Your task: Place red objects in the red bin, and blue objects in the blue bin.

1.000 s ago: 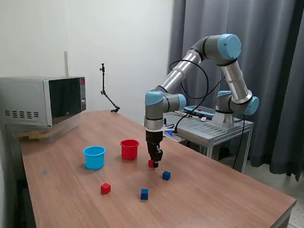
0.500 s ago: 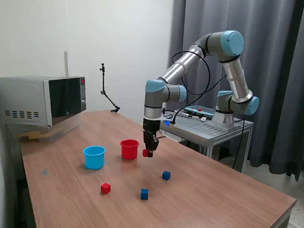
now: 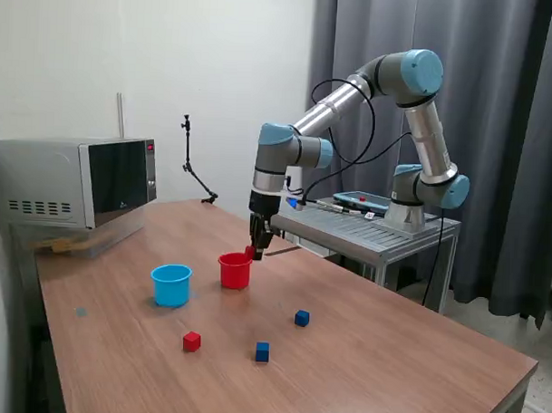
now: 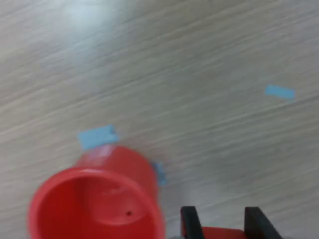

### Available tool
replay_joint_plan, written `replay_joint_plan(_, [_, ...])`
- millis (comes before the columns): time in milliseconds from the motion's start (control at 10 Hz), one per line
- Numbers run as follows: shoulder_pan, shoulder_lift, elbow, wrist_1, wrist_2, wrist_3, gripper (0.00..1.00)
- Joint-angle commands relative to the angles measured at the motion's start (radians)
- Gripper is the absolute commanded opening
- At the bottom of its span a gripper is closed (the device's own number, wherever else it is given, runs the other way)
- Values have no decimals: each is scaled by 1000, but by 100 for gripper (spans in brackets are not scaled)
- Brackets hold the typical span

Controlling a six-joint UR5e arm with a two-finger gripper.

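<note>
since a second ago the red cube (image 3: 250, 252) went up off the tabletop (image 3: 380, 355) with me, and my claw (image 3: 257, 249) has swung from near the blue cubes over toward the red cup (image 3: 235, 270). cube is pinched in my claw, held in the air just above and beside the cup rim on the exterior view's right, not inside it. wrist view shows the two black fingers (image 4: 190, 222) closed on the red cube (image 4: 219, 233) with the red cup (image 4: 94, 201) just beside, its inside open to the camera and nothing clear in it; picture is a bit blurred.

second red cube (image 3: 191, 341) sits on the tabletop toward the front, well apart from the cup. two blue cubes: one (image 3: 262, 352) near the front just beside that red cube's side toward the exterior view's right, the other (image 3: 302, 318) farther back and right. light blue cup (image 3: 171, 284) stands upright on the exterior view's left of the red cup, near but not touching. small blue tape bits (image 4: 97, 136) on the wood by the red cup. microwave (image 3: 73, 181) at far left of the tabletop.
</note>
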Motion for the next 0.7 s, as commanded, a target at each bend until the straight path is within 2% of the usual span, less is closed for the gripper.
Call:
replay_joint_plan(0, [-33, -26, 18, 0, -14, -1, 0])
replay_joint_plan(300, [-62, -52, 67, 34, -16, 0, 0])
replay_joint_plan(600, [-76, -61, 77, 34, -14, 0, 0])
